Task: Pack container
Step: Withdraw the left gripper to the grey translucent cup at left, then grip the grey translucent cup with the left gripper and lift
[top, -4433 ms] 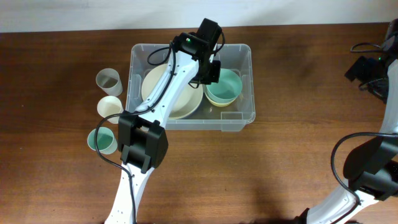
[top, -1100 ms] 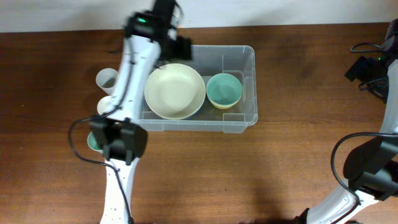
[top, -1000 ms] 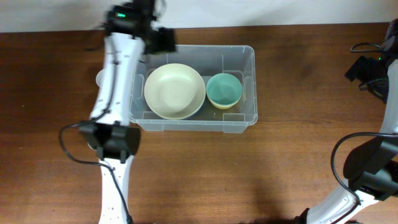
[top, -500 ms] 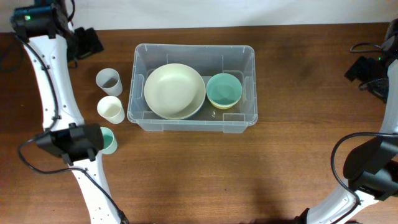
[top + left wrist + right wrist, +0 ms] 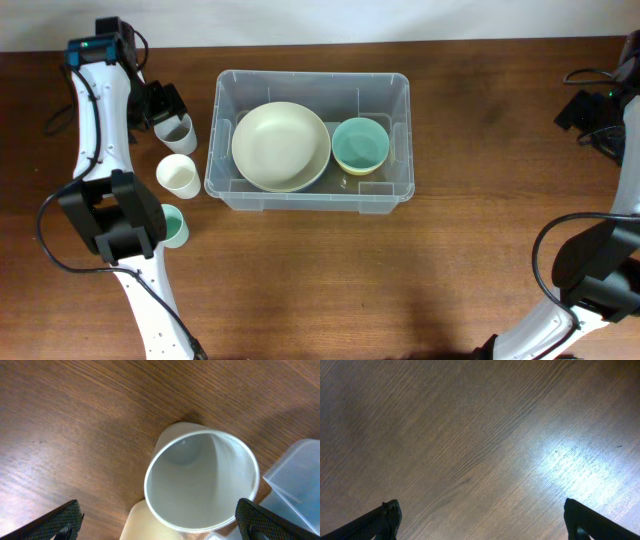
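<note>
The container (image 5: 310, 197) sits in the middle of the bench (image 5: 450, 260), to the right of the left end effector (image 5: 159, 521). That end effector is spread wide and holds nothing. It points down over a grey cup (image 5: 200, 480), with a finger out on each side, not touching it. The left arm (image 5: 100, 110) reaches far back along the left side and bends in toward the cup. The grey cup stands just beside the container's left wall. A cream cup (image 5: 178, 176) and a green cup (image 5: 172, 226) stand in a row nearer the front. Inside the container are a big cream bowl (image 5: 281, 146) and a small green bowl (image 5: 360, 145). The right end effector (image 5: 482, 522) is wide and empty too, over bare bench, well apart from the container.
</note>
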Action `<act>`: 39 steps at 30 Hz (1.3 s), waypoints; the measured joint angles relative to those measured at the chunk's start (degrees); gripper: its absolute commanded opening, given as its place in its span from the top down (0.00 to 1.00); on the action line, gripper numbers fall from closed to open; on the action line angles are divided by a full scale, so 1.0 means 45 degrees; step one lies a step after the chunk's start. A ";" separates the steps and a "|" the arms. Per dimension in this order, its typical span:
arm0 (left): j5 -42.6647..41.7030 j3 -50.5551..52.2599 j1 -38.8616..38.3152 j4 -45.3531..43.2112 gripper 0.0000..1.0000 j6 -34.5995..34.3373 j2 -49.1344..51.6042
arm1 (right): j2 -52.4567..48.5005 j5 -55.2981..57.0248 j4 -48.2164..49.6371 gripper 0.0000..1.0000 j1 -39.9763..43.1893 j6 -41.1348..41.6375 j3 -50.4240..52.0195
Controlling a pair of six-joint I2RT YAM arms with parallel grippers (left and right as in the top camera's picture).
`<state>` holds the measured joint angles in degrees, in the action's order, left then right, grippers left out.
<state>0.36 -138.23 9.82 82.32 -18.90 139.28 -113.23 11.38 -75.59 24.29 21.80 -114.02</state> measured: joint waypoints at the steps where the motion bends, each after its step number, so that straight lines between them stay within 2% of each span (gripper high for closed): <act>1: 0.0000 0.0073 0.0000 -0.0034 0.01 -0.0024 0.0000 | 0.0000 0.0000 0.0000 0.01 0.0000 0.0010 0.0000; 10: -0.0034 0.2132 0.0000 -0.1127 0.01 -0.0136 0.0000 | 0.0000 0.0000 0.0000 0.01 0.0000 0.0000 0.0000; 12: -0.0034 0.2283 0.0000 -0.1243 0.04 -0.0136 0.0000 | 0.0000 0.0000 0.0000 0.01 0.0000 -0.0005 0.0000; 13: -0.0034 0.2293 0.0000 -0.1307 0.10 -0.0136 0.0000 | 0.0000 0.0000 0.0000 0.01 0.0000 0.0000 0.0000; 17: -0.0034 0.2293 0.0005 -0.1554 0.54 -0.0199 0.0000 | 0.0000 0.0000 0.0000 0.01 0.0000 0.0005 0.0000; 22: -0.0083 0.2293 0.0107 -0.1783 0.96 -0.0282 0.0000 | 0.0000 0.0000 0.0000 0.01 0.0000 0.0000 0.0000; 26: -0.0126 0.2176 0.0447 -0.1729 0.99 -0.0330 0.0000 | 0.0000 0.0000 0.0000 0.01 0.0000 0.0000 0.0000; 30: -0.0136 0.1010 0.1054 -0.1035 0.99 -0.0330 0.0005 | 0.0000 0.0000 0.0000 0.01 0.0000 0.0005 0.0000; 39: -0.1151 -0.5362 0.2059 0.1277 0.99 -0.0311 0.0005 | 0.0000 0.0000 0.0000 0.01 0.0000 0.0000 0.0000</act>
<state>-4.82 -162.36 19.09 88.07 -20.29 139.31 -113.23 11.38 -75.59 24.29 21.80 -114.02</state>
